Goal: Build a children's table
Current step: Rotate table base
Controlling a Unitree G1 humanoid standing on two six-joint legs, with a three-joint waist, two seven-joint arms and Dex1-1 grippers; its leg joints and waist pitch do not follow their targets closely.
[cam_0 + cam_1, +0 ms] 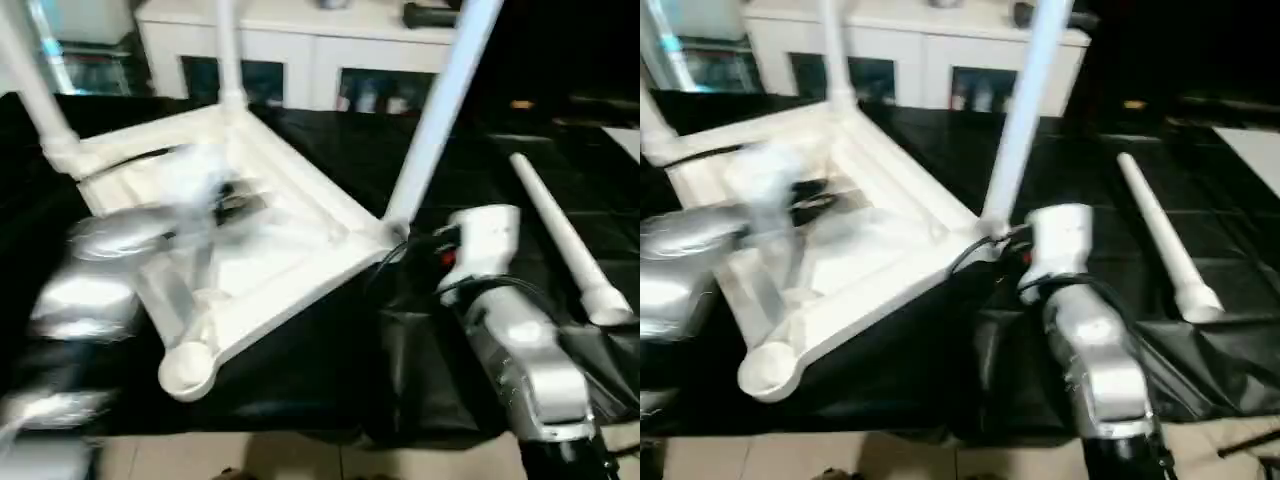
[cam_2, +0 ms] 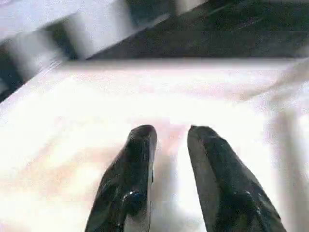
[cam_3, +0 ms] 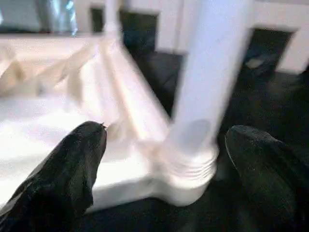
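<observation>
White tabletop (image 1: 250,230) lies upside down with three legs fitted; a fourth leg (image 1: 565,240) lies beside it. Right hand (image 3: 164,159) gapes wide around one fitted leg (image 3: 207,82). Left hand (image 2: 169,164) hovers over the tabletop, fingers slightly parted.

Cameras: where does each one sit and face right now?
Head eyes: looking down at the upturned tabletop, empty corner socket, loose leg; silver forearms show.
Left wrist: over the tabletop's underside; left tool nearly closed.
Right wrist: at a fitted leg; right tool open.
Shared: that leg.

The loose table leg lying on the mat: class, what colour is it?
White. The loose leg lies on the black mat, clearest in the left eye view.
</observation>
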